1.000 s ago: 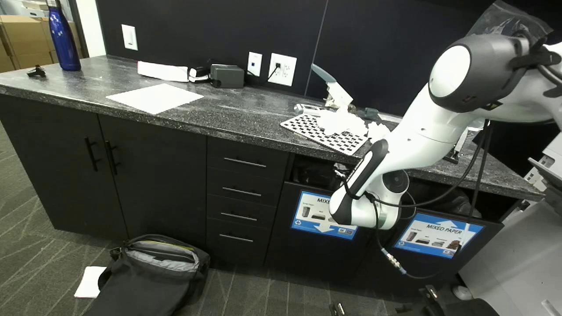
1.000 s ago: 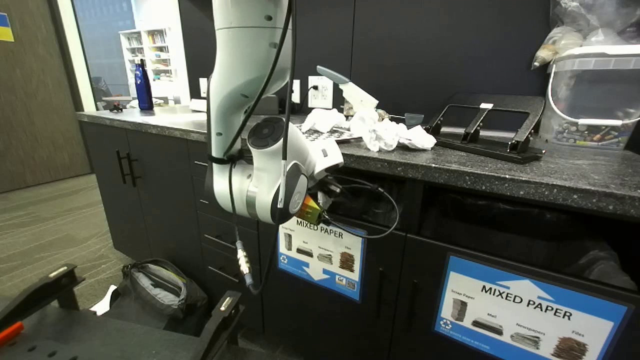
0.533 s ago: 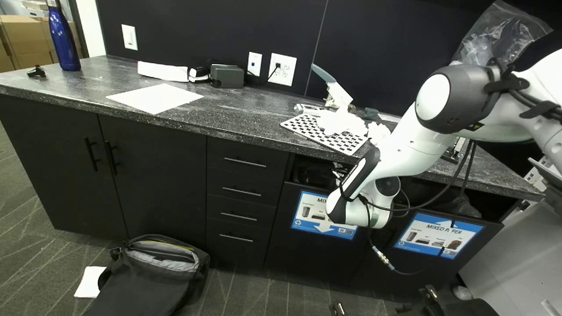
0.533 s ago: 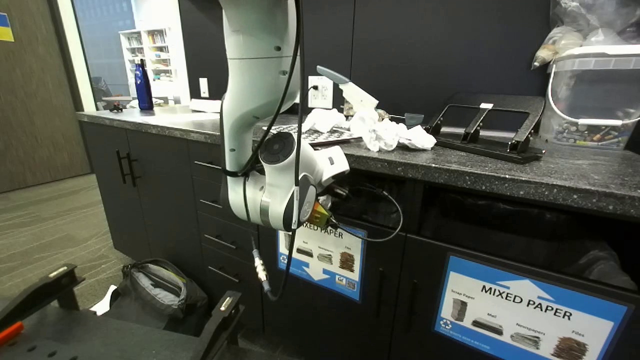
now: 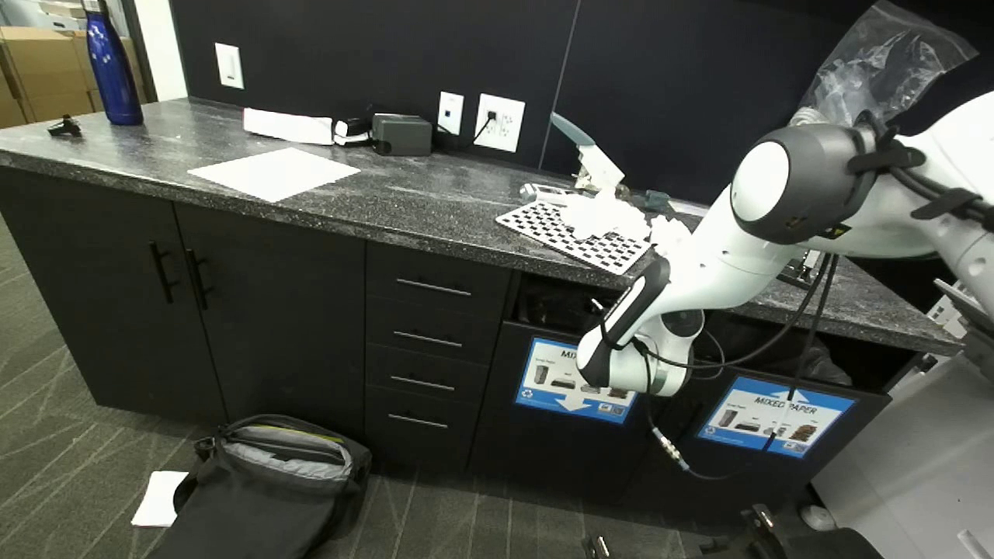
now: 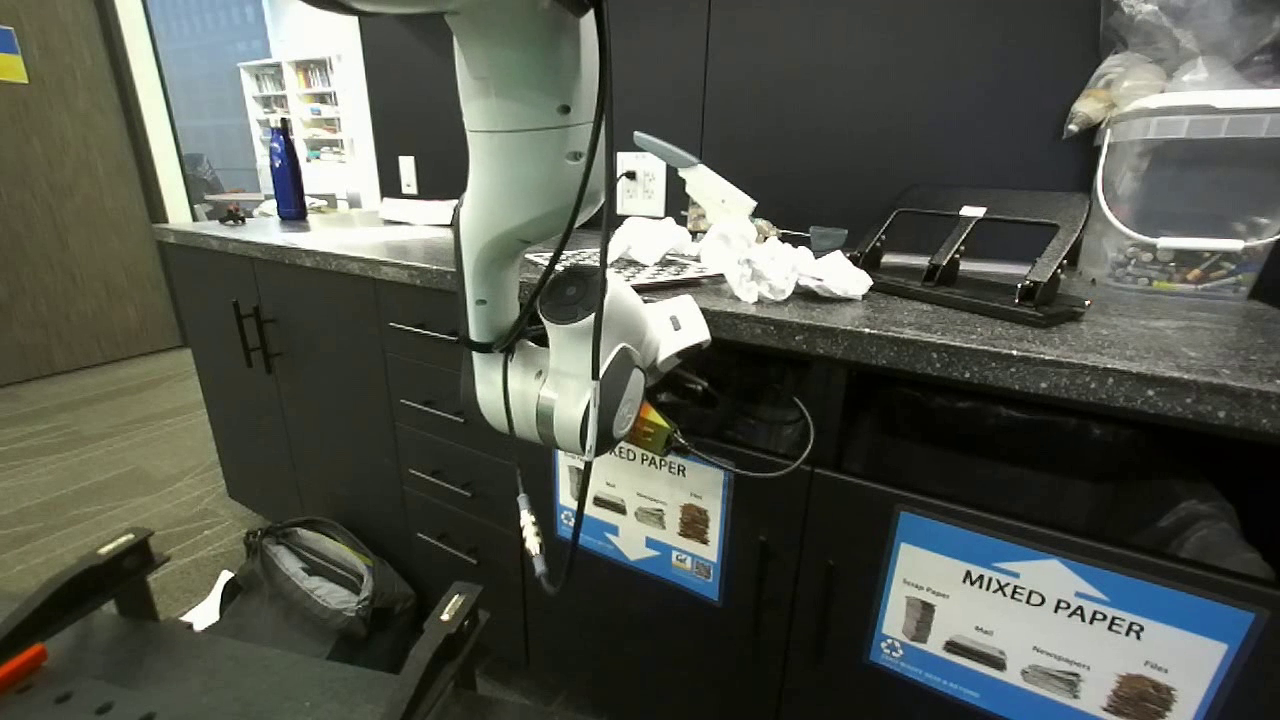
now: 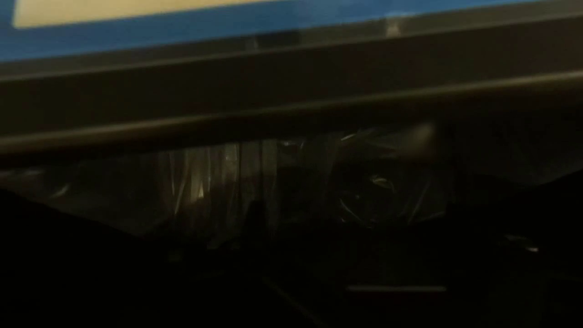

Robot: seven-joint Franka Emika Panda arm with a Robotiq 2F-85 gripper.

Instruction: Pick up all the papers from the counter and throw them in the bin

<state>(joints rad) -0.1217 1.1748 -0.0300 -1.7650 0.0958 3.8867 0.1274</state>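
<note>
In an exterior view, the white jointed robot arm with grey and black covers [image 5: 722, 268] is bent down past the front edge of the long dark grey speckled stone-look counter [image 5: 443, 206]. Its wrist end hangs in front of a flat black bin front [image 5: 536, 458] and hides part of the rectangular blue-and-white label [image 5: 543, 373]. The crumpled white paper wads [image 5: 602, 217] are up on the counter, some on a flat black-and-white checkered sheet [image 5: 543, 225], some just beside it. Farther along there's a tall shiny blue bottle [image 5: 112, 74].

In an exterior view you get 2 bin fronts, both labelled MIXED PAPER. The dark gripper [image 6: 700, 390] is at the black opening over the bin front, mostly lost in shadow, with an orange-yellow block [image 6: 652, 430] just beside it. The wads spread from the checkered sheet to near a black folding stand [image 6: 975, 298].

Wrist view is super dark and blurry: a label's blue edge up top, then the bin front's rim, then wrinkly see-through plastic [image 7: 214, 177] below. Honestly can't tell if the gripper is released, clenched or hanging on to something.
</note>
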